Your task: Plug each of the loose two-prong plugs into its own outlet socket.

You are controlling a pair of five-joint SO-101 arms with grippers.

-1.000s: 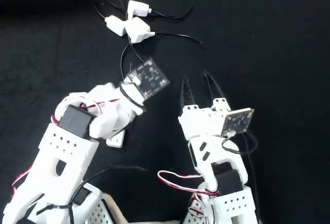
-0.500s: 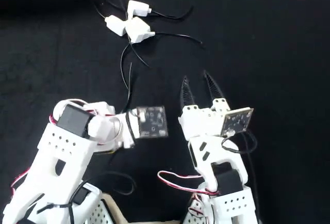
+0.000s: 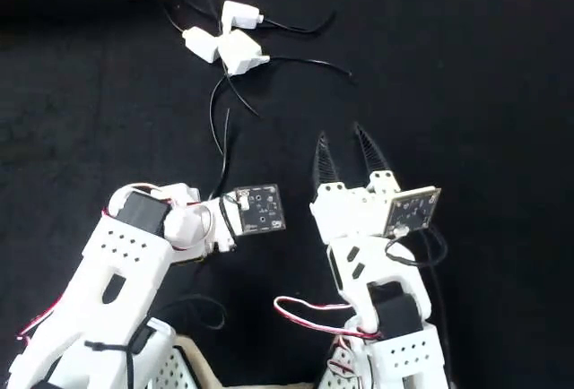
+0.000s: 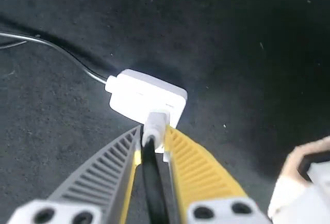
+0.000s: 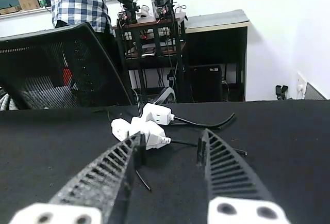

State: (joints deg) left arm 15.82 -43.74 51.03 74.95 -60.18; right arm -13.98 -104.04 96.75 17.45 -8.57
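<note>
left hand (image 4: 153,139) clamped on plug (image 4: 155,122), socket (image 4: 142,95) touching — just beyond

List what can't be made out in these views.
- Left wrist view: the plug in the left gripper covers its own prongs, so their depth in the socket block is hidden.
- High view: the left gripper's body hides that plug.
- High and right wrist views: the white pile is too small and overlapped to tell plugs from sockets.
</note>
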